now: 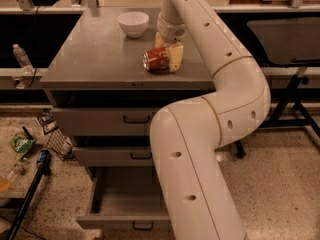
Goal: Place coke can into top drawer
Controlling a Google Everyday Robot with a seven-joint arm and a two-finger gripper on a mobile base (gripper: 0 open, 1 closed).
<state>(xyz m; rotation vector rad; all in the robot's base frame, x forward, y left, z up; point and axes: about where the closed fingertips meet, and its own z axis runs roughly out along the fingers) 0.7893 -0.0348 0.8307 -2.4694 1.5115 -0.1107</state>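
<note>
Here we are at the grey metal table (90,59), the flat top of a three-tier cabinet. The small red aluminium coke can (155,59) with its white lettering lies on its side there, right of centre, one silver end turned to the left. The cream-coloured claw (170,54) is right on it, coming down from behind and sitting close against the can's right end and back. Has it got a grip? Cannot tell from this angle: the claw's own body and the can hide how it is set.

The big white jointed arm (200,149) sweeps up from the bottom of the view, bends out to the right, and reaches back across the table's right half to the can. Behind the can and to its left, apart from it, a round white ceramic bowl (133,23) sits upright.

Down below is the bottom drawer (125,194), the wide grey metal one with the small black handle, lowest of the three tiers. It is pulled well out, its tray open to view, and the arm crosses in front of its right part. The two grey drawers (100,120) above it are pushed in farther.

Off to the left, a clear plastic bottle (22,58) stands on a ledge, and a green packet (21,144) lies on the speckled floor (280,194).
</note>
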